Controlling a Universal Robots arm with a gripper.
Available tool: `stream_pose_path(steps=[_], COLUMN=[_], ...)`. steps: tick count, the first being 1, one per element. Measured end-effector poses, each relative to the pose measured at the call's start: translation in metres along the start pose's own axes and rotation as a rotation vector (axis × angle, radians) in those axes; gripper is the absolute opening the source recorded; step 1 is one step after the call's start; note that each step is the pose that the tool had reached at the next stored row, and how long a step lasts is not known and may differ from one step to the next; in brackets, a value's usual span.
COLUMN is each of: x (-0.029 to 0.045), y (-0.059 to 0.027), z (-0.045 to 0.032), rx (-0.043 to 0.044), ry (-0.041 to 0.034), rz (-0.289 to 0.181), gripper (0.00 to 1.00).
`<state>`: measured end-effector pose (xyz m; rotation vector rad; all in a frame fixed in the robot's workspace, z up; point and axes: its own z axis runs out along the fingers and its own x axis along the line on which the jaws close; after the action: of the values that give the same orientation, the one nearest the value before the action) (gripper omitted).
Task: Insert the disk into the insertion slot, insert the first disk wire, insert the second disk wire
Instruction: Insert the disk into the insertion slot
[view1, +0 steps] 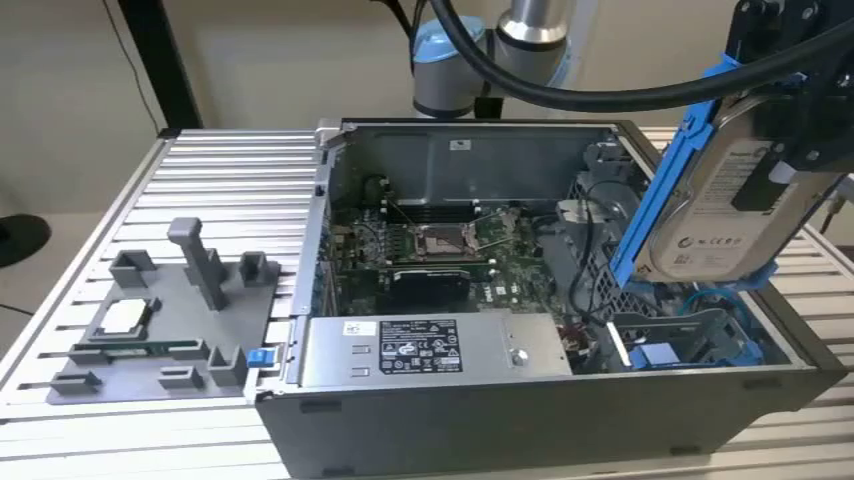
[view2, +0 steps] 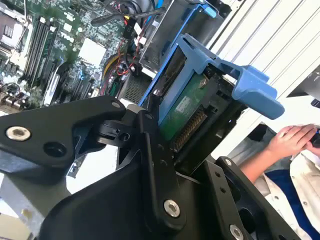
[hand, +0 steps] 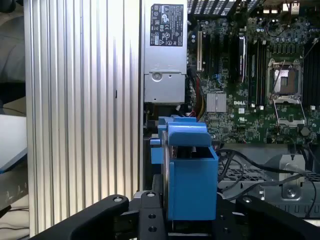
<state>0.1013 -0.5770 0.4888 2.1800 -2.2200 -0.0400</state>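
Standing tilted, the disk (view1: 727, 200) is clamped between both fingers (view2: 157, 165).

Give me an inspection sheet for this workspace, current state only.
Surface: ribbed aluminium table carrying an open computer case.
Job's things: disk in its blue frame, tilted, held in the air above the insertion slot; not inserted.
Clutter: grey fixture tray on the table, at the exterior view's left of the case.
Grippers: tool shut on the disk.
Cables: black hose by the arm; loose wires inside the case.
Surroundings: a person's hand, seen in the second wrist view.
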Motion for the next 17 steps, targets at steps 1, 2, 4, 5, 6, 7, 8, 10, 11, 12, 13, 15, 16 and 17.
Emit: stream_pose_path(steps=[1, 2, 4, 5, 6, 7, 8, 10, 11, 12, 13, 15, 16, 17], x=[0.0, 0.0, 0.0, -0.0001, 0.0, 0.0, -0.0001, -0.0002, -0.0002, -0.0001, -0.0001, -0.0001, -0.0001, -0.0002], y=[0.0, 0.0, -0.0002, -0.0008, -0.0016, -0.0029, -0.0045, -0.0083, -0.0103, -0.0123, -0.0141, -0.0174, -0.0185, -0.019], z=[0.0, 0.0, 0.0, -0.0001, -0.0001, -0.0001, 0.0, 0.0004, 0.0009, 0.0013, 0.002, 0.0037, 0.0044, 0.0048], rx=[0.0, 0.0, 0.0, 0.0, 0.0, 0.0, 0.0, 0.0001, 0.0, 0.0, 0.0, 0.0, 0.0, 0.0], ry=[-0.0001, 0.0, 0.0, 0.0002, 0.0002, 0.0001, 0.0001, -0.0002, -0.0002, -0.0001, 0.0, 0.0, 0.0001, 0.0002], rz=[0.0, 0.0, 0.0, 0.0, 0.0, 0.0, 0.0, 0.0, 0.0, 0.0, 0.0, 0.0, 0.0, 0.0], gripper=[0.0, 0.0, 0.0, 0.0, 0.0, 0.0, 0.0, 0.0, 0.0, 0.0, 0.0, 0.0, 0.0, 0.0])
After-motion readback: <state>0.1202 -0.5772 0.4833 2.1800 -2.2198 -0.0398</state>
